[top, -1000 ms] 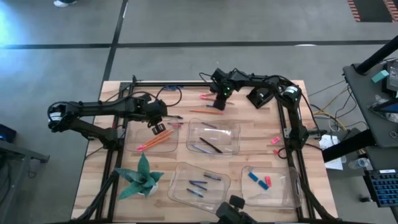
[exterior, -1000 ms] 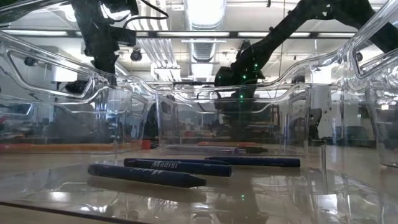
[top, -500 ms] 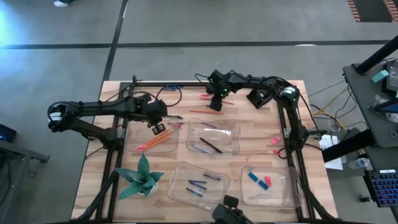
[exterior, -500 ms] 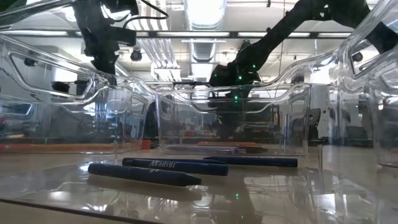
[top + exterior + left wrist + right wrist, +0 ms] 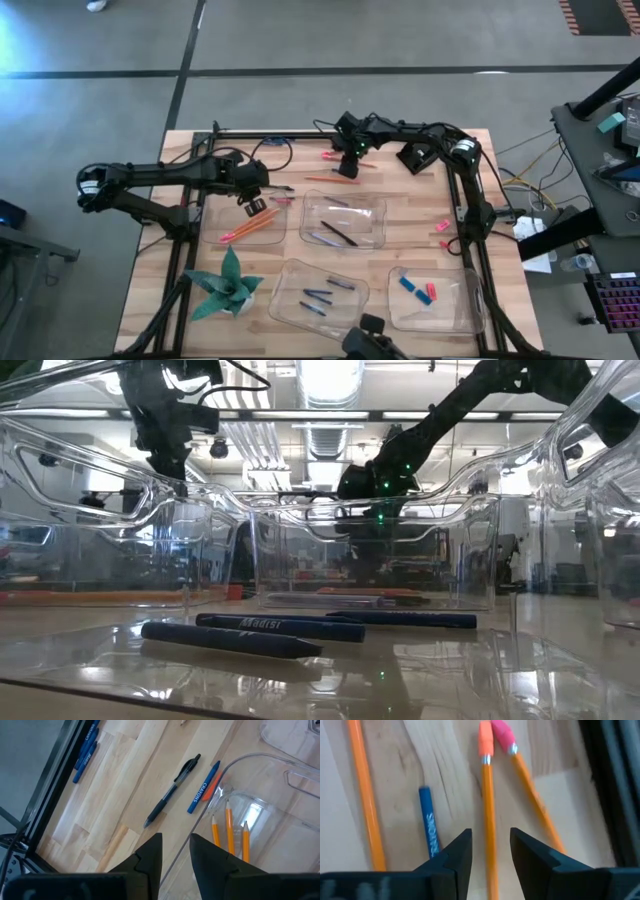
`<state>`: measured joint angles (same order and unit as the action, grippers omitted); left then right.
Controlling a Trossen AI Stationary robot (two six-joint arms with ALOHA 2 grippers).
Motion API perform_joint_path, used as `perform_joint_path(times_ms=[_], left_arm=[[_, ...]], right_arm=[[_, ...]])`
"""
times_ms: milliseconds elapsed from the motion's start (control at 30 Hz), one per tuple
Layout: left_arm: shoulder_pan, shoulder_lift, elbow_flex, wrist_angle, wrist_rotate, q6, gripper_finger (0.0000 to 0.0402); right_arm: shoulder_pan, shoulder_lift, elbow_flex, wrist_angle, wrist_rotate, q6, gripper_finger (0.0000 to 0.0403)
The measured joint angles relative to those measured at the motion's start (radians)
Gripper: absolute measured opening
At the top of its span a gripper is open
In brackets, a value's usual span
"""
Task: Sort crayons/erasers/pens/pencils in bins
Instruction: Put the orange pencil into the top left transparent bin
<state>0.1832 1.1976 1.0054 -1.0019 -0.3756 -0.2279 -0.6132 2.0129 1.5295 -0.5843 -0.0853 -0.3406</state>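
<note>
Clear plastic bins [image 5: 344, 222] stand on the wooden counter [image 5: 400, 250], each apparently reserved for one kind of item so that sorting can be read at a glance: nearest the front edge, one tub holds blue crayons [image 5: 255, 633], and the tub beside it holds the erasers [image 5: 420, 289], red and blue. Farther back, the middle bin carries dark pens [image 5: 338, 234], and the bin to its left carries orange pencils [image 5: 229, 823], lying side by side along its floor. The left pincer [image 5: 174, 851] hangs above the rim of that pencil bin, its fingers a little apart and holding nothing; a black pen [image 5: 172, 791] and a blue crayon [image 5: 203, 788] lie loose on the wood just outside the rim, still unsorted. Beyond the bins, near the counter's far edge, the right pincer [image 5: 489, 851] is lowered over a loose pencil [image 5: 488, 810] that runs up between its parted fingers, a placement that suggests alignment for a lengthwise grasp; nothing is held yet. Two more pencils and a short blue crayon [image 5: 429, 827] lie close beside it, so a clean pick seems to require closing on the middle stick alone. A green paper plant [image 5: 228, 284] stands at the front left corner, apart from the work.
</note>
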Motion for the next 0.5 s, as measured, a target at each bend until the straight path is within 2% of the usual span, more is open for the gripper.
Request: perform_joint_path(times_ms=[200, 500], left_arm=[[0.000, 0.000, 0.000, 0.000, 0.000, -0.001, 0.0085], [0.000, 0.000, 0.000, 0.000, 0.000, -0.001, 0.0085]], right_arm=[[-0.002, -0.006, 0.023, -0.142, 0.007, 0.026, 0.0137], [-0.015, 0.031, 0.014, -0.134, 0.006, 0.012, 0.0139]])
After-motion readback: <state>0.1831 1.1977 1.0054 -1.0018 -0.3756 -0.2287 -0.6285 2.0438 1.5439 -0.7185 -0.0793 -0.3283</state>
